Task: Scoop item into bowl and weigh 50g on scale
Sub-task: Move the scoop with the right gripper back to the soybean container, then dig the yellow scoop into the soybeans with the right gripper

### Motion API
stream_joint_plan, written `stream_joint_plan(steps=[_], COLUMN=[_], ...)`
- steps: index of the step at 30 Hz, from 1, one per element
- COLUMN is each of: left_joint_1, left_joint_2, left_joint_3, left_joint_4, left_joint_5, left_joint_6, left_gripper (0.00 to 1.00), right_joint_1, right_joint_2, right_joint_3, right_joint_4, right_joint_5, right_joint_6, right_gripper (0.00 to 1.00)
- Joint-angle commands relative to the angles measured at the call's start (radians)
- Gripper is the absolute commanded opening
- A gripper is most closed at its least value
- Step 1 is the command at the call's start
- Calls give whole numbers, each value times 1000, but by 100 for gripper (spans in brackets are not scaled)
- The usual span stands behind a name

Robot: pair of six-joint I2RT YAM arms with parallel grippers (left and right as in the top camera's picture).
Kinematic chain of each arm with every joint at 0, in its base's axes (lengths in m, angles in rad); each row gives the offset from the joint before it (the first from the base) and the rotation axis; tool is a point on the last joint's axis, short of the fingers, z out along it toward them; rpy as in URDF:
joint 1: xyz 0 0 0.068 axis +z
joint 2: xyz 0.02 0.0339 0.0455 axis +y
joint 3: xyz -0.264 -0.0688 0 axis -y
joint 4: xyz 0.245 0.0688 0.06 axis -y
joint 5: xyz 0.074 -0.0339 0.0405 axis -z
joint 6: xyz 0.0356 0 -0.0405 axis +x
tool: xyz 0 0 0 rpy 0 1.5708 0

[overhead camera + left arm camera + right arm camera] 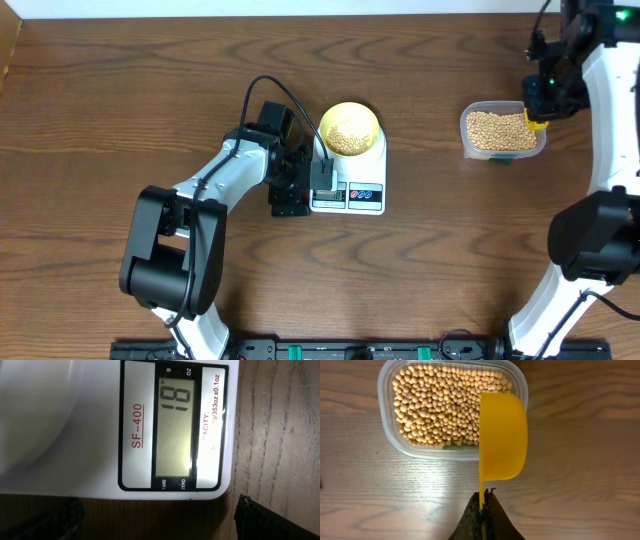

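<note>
Left gripper [157,512] is spread wide and holds nothing. It sits at the display edge of the scale [372,196], apparently so its camera can read the display [175,425], which shows 18, short of target. The bowl [373,118] sits on the scale with some beans [348,132] in it. Right gripper [482,510] is clamped on the handle of the scoop [502,435], which is turned on edge over the rim of the tub [387,435], likely poised for a dip.

The scoop's hollow faces away, so its load is unknown. The left wrist view shows the scale's plate only as a blur, and the capacity print is partly washed out.
</note>
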Motion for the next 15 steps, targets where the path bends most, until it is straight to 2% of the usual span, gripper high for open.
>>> stream_joint_plan(steps=[1,13,15], left_joint_1=[0,0,0], left_joint_2=[6,6,6], left_joint_3=[-13,-13,-13], left_joint_4=[1,1,1], left_joint_5=[35,32,32], left_joint_6=[-8,-8,-8], left_gripper=[98,98,98], right_joint_1=[-3,6,6], right_joint_2=[42,196,196], right_joint_3=[17,17,18], right_joint_4=[-2,47,75], right_joint_5=[-84,-99,-100], right_joint_6=[33,22,22], right_gripper=[1,2,11])
